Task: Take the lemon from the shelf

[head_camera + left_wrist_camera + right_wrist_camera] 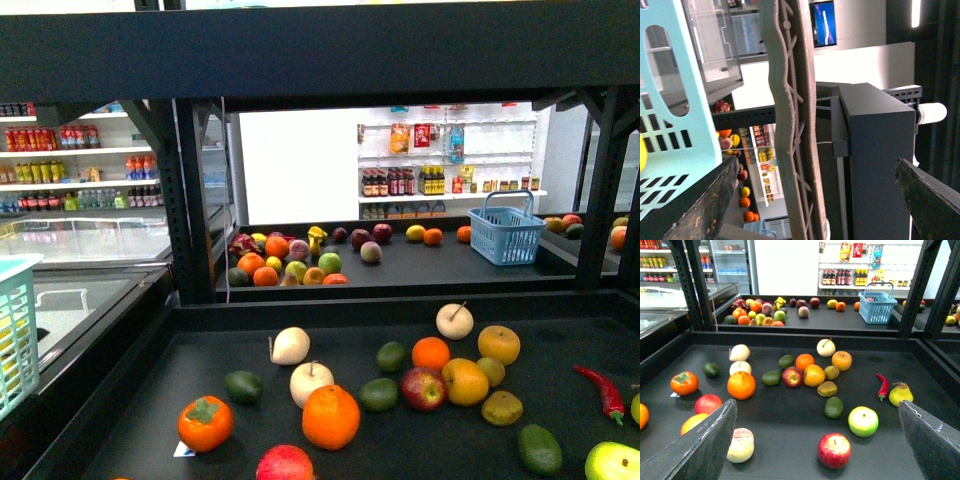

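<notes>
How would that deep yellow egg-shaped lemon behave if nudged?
The deep yellow egg-shaped lemon would probably roll: rounded, on a flat black shelf deck. Its smooth-looking skin may slip. The red apple beside it might get bumped.

Black shelf (300, 440), yellow lemon (465, 381), blue basket (507, 236).

loc: grocery shop | evid: produce stand (130, 400) w/ loose fruit — white shelves (440, 150) of bottles, blue basket (507, 236)
</notes>
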### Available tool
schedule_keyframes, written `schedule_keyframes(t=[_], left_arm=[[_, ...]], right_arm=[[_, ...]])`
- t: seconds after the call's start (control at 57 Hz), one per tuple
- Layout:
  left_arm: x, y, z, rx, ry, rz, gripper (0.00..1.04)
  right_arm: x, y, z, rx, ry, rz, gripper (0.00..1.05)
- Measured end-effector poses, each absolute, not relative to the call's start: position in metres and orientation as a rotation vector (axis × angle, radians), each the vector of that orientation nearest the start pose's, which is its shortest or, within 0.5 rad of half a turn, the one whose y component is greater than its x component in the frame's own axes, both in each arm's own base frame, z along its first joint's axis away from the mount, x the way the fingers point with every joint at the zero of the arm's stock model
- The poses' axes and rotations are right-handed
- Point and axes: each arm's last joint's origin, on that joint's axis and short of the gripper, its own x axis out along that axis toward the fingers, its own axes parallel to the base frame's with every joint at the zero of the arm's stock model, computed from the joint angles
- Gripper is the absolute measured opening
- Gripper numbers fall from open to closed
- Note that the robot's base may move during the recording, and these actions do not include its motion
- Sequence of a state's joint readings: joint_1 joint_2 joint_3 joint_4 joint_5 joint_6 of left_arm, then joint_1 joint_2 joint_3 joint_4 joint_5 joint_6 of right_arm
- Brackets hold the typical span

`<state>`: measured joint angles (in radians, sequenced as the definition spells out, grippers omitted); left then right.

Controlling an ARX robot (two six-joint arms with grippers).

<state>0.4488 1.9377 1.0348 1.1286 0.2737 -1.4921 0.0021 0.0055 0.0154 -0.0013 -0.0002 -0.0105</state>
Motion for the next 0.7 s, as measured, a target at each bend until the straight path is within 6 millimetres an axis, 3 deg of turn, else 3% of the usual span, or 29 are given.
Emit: schedule_keyframes(t=[0.193, 0.333, 0.491, 0.701], left_arm=[[0.344, 0.165, 0.234, -1.312, -0.2, 0.06, 0.97], [0.307, 0.152, 0.267, -1.119, -0.128, 0.192, 0.97], [0.244, 0.113, 0.295, -0.753, -0.002, 0.291, 0.97], [0.161, 0.049, 0.298, -0.409, 0.023, 0.282, 0.97]], right_arm=[[0.097, 0.0, 0.168, -0.01, -0.009, 0.002, 0.97], [0.097, 0.0, 0.168, -0.01, -0.009, 0.002, 0.97], [0.097, 0.0, 0.168, -0.01, -0.009, 0.002, 0.97], [0.097, 0.0, 0.168, -0.01, -0.009, 0.002, 0.97]])
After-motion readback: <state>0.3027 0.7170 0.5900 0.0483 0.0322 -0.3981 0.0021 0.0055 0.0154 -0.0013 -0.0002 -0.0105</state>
